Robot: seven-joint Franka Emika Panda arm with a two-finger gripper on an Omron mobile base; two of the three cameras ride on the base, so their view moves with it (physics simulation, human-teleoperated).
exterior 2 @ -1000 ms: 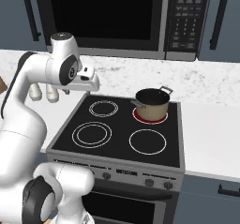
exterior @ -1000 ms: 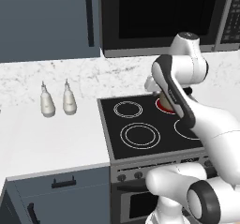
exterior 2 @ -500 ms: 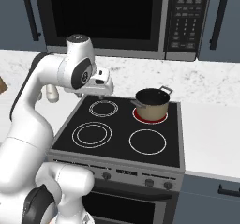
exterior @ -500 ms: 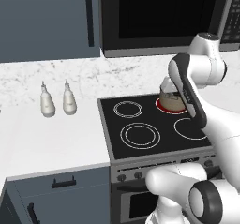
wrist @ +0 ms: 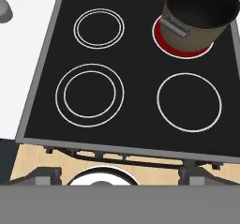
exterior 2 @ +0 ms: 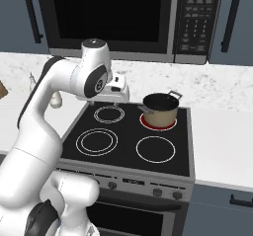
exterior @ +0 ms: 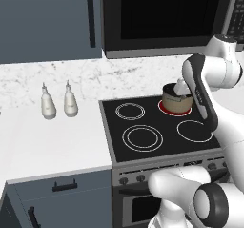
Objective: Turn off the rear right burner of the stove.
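The stove (wrist: 138, 110) is a black glass cooktop (exterior 2: 129, 131) (exterior: 164, 127) with four white-ringed zones. Its rear right burner (wrist: 164, 44) (exterior 2: 157, 127) (exterior: 164, 108) glows red under a brown pot (wrist: 199, 12) (exterior 2: 160, 109) (exterior: 177, 101) with a dark inside. Small dark knobs (exterior 2: 158, 192) (exterior: 138, 177) line the grey front panel. My gripper (exterior 2: 115, 99) (exterior: 180, 88) hovers high over the cooktop, near its front edge and left of the pot, looking straight down. Its fingertips (wrist: 47, 174) stand wide apart at the hand view's bottom, with nothing between them: my gripper (wrist: 119, 174) is open.
A black microwave (exterior 2: 108, 15) (exterior: 167, 17) hangs above the stove. Two pale bottles (exterior: 47, 104) (exterior: 70, 100) stand on the marble counter to the left. White counter (exterior 2: 222, 134) runs to the stove's right. The front right zone (wrist: 189, 101) is dark and bare.
My arm has swung rightward, carrying the hand further over the cooktop toward the pot. The rear right burner glows red throughout, and the pot has not moved.
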